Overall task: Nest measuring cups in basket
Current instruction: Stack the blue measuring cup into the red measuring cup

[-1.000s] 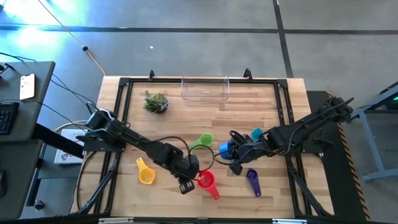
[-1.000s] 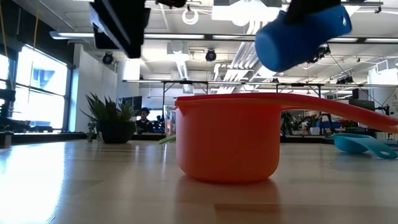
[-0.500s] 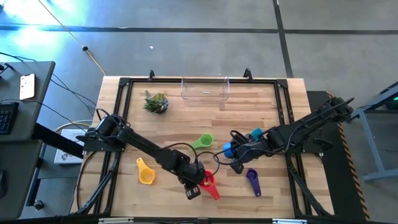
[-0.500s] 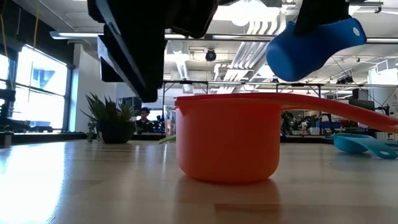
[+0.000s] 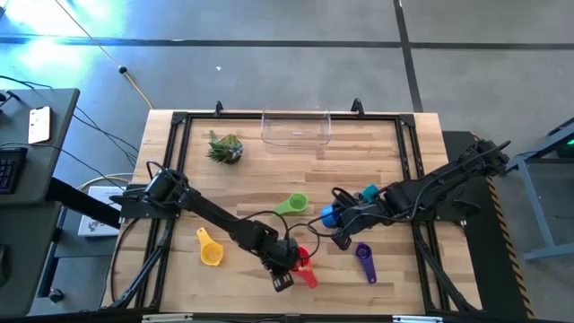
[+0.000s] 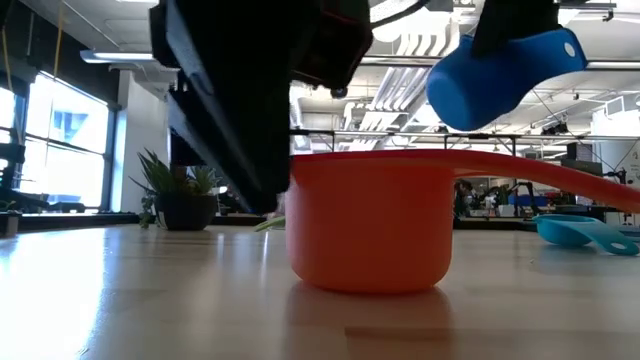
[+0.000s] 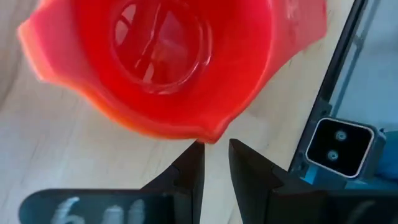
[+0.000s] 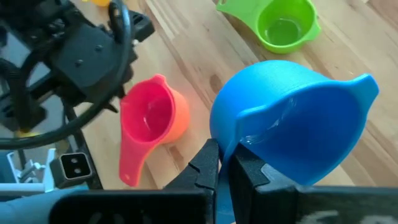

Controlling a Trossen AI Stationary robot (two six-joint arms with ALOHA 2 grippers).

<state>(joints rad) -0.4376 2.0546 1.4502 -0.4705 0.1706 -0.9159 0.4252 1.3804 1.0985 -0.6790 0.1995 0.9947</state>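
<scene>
Wooden tabletop within a black frame, open workshop room behind; the stock follows, starting from the cup being approached. Red measuring cup: upright near the front edge, bowl empty, flat handle trailing toward the front. It looks like thin moulded plastic, probably very light, stiff and smooth, so likely to skid or tip if nudged; the rim wall or the flat handle seem the best places to pinch. Left gripper: low, just beside this cup, fingers parted by a narrow gap and empty, their tips close to the cup's rim in the left wrist view. Blue measuring cup: lifted off the table, tilted, pinched at its handle, near the bowl, by the right gripper, whose fingers are closed tight on it; that hold may let the cup swing. Green measuring cup: on the table, just behind the red one. Teal measuring cup: beside the right arm. Purple measuring cup: near the front, right of the red. Yellow measuring cup: front left, well apart. Clear basket: at the far edge, empty, so no cup is nested yet. Small spiky plant: far left.
</scene>
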